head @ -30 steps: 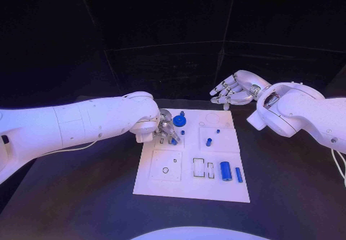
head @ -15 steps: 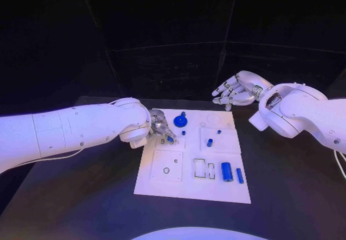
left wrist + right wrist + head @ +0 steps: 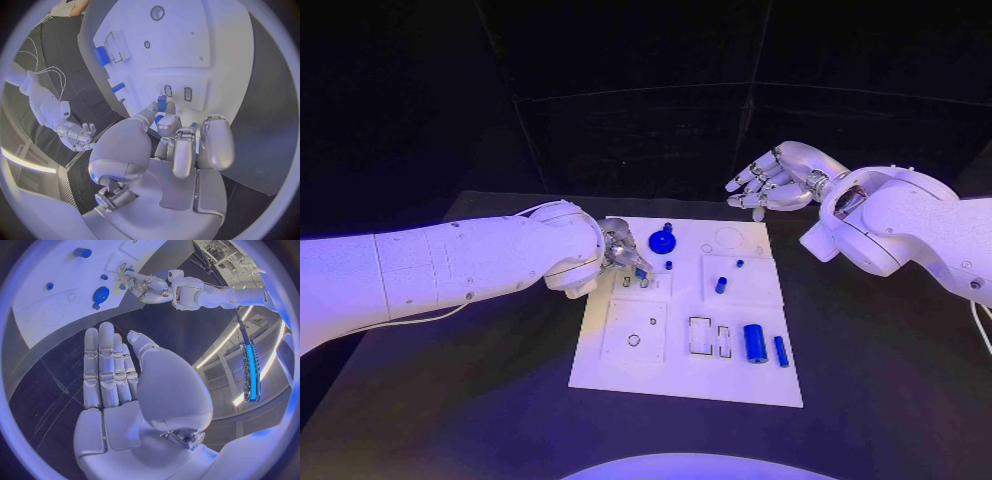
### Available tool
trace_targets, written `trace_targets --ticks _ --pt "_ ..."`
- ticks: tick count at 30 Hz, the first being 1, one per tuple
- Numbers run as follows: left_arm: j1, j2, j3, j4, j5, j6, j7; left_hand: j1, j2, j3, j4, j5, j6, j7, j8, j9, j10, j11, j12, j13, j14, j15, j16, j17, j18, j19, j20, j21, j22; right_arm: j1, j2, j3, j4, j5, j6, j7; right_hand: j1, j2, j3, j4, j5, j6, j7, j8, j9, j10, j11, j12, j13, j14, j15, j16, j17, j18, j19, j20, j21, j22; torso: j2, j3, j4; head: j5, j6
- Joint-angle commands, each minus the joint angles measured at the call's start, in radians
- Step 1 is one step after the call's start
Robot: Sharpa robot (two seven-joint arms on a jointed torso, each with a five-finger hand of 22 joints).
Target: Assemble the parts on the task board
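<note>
Parts in blue are seen spread over the white task board point(image 3: 678, 372), which lies flat in the middle of the black table point(image 3: 459, 400). A blue disc-shaped part point(image 3: 661, 241) sits near the board's far edge, with a small blue peg point(image 3: 669, 265) just on the near side of it. Further right, a short blue piece point(image 3: 718, 285) stands in the board's middle band and a tiny blue stud point(image 3: 737, 264) lies just beyond it. Toward the near right, a thick blue cylinder point(image 3: 754, 343) lies beside a thinner blue bar point(image 3: 780, 351), the two close but apart. Two small slots point(image 3: 177, 92) are cut into the board just ahead of the left hand's fingers.

The left hand point(image 3: 620, 254) is held over the board's far left part, beside the disc. In the left wrist view a small blue part point(image 3: 160, 106) is seen pinched between the fingertips point(image 3: 167, 124), its end pointing toward the two slots; whether it touches the board cannot be told.

The right hand point(image 3: 773, 176) is held in the air beyond the board's far right corner, well apart from every part. Its fingers point(image 3: 107, 365) are stretched out side by side and nothing is held in them
</note>
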State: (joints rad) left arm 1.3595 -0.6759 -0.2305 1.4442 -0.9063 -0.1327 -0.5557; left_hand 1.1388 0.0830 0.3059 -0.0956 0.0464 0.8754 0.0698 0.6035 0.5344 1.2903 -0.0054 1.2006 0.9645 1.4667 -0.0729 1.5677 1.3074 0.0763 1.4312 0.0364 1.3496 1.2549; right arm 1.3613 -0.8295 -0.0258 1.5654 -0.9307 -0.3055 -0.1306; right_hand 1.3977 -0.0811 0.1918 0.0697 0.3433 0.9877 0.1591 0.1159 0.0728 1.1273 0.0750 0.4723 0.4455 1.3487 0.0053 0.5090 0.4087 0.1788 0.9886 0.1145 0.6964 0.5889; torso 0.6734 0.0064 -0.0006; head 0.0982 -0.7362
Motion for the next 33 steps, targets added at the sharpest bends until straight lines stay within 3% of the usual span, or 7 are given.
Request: trace_targets --ticks 1,12,33 --pt "-0.003 0.008 0.0 -0.01 -0.016 -0.027 -0.004 0.0 -0.003 0.182 -0.167 0.003 0.002 -0.007 0.005 0.004 0.015 -0.007 0.003 0.002 0.104 0.002 0.003 0.263 -0.006 0.007 0.002 0.007 0.002 0.002 0.001 0.001 0.0 -0.002 0.003 0.005 0.004 0.001 0.006 0.001 0.004 0.005 0.001 0.004 0.001 0.0 -0.003 0.0 -0.002 -0.007 -0.001 0.006 0.001 0.003 0.006 0.001 -0.004 -0.001 0.002 0.0001 0.0 -0.001 -0.003" --pt "-0.015 0.027 0.0 -0.025 0.003 -0.008 -0.024 -0.01 -0.012 0.201 -0.159 0.003 0.003 -0.009 0.009 0.009 0.02 -0.009 0.009 0.011 0.104 0.0 0.003 0.263 -0.007 0.008 0.001 0.009 0.005 0.002 0.004 0.001 -0.002 -0.002 0.006 0.006 0.005 0.001 0.007 0.002 0.004 0.005 0.002 0.004 0.001 0.0 -0.003 0.0 -0.003 -0.008 -0.002 0.006 0.003 0.003 0.006 0.001 -0.005 -0.001 0.0 0.0 -0.0002 -0.001 -0.009" --pt "-0.021 0.031 -0.001 -0.027 0.018 0.07 -0.05 -0.014 -0.032 0.235 -0.156 0.004 0.006 -0.01 0.014 0.016 0.021 -0.01 0.009 0.013 0.104 -0.001 0.003 0.263 -0.007 0.008 0.0 0.008 0.005 0.002 0.006 0.001 -0.003 -0.002 0.013 0.008 0.004 0.002 0.007 0.003 0.005 0.004 0.002 0.004 0.001 0.0 -0.003 0.001 -0.003 -0.008 -0.002 0.006 0.005 0.003 0.007 0.001 -0.005 -0.002 0.0 0.0008 0.0004 0.0 -0.013"
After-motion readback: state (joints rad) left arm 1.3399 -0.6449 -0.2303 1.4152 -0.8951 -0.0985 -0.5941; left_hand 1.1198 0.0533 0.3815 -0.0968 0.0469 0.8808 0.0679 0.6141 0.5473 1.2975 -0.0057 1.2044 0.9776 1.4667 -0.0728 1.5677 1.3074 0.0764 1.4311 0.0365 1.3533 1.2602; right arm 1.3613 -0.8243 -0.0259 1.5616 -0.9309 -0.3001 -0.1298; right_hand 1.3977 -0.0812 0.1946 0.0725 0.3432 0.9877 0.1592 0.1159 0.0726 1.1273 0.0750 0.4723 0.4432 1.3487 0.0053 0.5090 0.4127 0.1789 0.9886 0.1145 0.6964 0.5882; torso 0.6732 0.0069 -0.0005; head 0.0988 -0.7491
